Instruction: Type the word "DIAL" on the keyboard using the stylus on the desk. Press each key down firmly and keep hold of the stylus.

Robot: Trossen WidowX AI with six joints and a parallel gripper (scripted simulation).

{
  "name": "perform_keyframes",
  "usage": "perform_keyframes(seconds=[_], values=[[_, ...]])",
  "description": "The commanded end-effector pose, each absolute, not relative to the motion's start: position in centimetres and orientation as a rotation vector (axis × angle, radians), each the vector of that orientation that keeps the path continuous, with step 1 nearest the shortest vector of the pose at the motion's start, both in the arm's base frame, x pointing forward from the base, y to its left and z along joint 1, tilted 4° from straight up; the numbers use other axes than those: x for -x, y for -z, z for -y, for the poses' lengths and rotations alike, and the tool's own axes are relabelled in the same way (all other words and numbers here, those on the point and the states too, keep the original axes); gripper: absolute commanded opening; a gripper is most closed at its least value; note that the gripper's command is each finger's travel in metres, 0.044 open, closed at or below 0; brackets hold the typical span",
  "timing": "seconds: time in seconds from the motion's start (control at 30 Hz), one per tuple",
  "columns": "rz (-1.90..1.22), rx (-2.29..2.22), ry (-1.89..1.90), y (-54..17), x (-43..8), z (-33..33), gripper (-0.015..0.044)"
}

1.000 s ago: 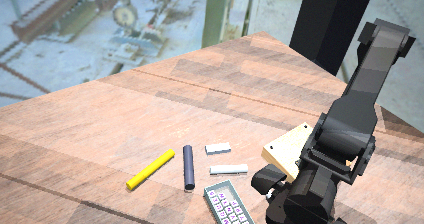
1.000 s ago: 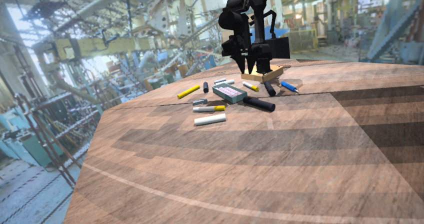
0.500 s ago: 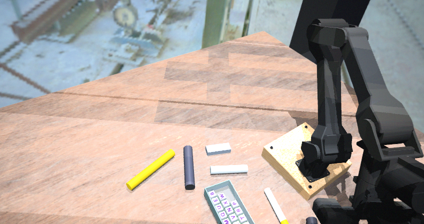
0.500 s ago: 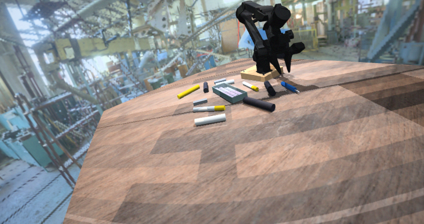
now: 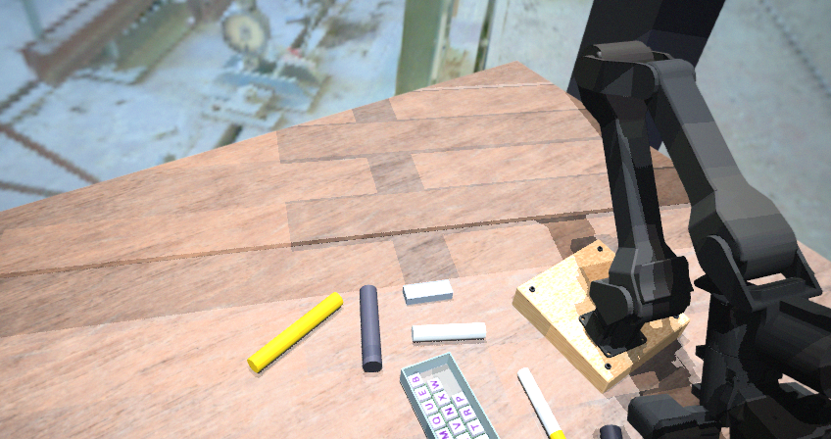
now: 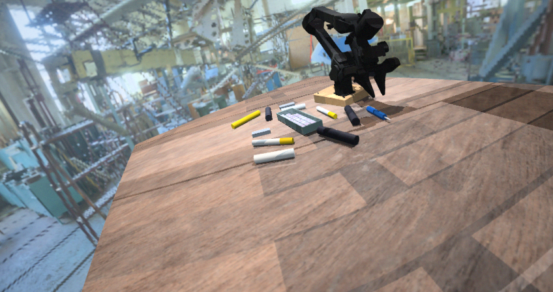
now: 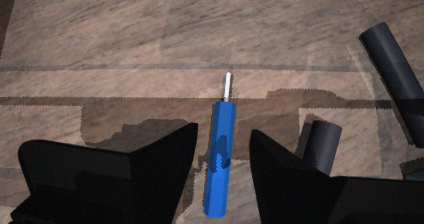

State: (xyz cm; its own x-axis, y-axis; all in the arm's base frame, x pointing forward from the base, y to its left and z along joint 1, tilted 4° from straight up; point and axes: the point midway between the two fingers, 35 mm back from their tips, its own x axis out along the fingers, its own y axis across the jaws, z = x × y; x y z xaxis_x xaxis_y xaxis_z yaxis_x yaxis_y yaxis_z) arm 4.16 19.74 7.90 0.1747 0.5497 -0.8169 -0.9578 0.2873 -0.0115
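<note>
The end effector (image 7: 223, 149) hangs above the bench (image 6: 349, 196) with its jaws partly apart and nothing gripped. The blue stylus (image 7: 220, 159) lies flat on the wood beneath the gap between the jaws, white tip pointing away from the wrist camera. In the exterior view the stylus (image 6: 377, 113) rests near the far edge of the bench, close beside the arm's wooden base (image 6: 341, 97). The keyboard (image 6: 298, 120) sits well apart from it, with two dark cylinders (image 6: 352, 115) lying between them.
</note>
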Motion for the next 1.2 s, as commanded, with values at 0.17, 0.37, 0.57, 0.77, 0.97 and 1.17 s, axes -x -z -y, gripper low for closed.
perform_keyframes(seconds=[0.17, 0.37, 0.57, 0.77, 0.97, 1.17], values=[[-0.81, 0.625, -1.168, -7.2, -4.2, -19.7, 0.015], [-0.81, 0.625, -1.168, -6.8, -4.3, -19.8, 0.015], [-0.81, 0.625, -1.168, -6.5, -4.3, -19.8, 0.015], [-0.81, 0.625, -1.168, -6.1, -4.3, -19.8, 0.015], [-0.81, 0.625, -1.168, -5.8, -4.4, -19.9, 0.015], [-0.81, 0.625, -1.168, -5.4, -4.4, -19.9, 0.015]])
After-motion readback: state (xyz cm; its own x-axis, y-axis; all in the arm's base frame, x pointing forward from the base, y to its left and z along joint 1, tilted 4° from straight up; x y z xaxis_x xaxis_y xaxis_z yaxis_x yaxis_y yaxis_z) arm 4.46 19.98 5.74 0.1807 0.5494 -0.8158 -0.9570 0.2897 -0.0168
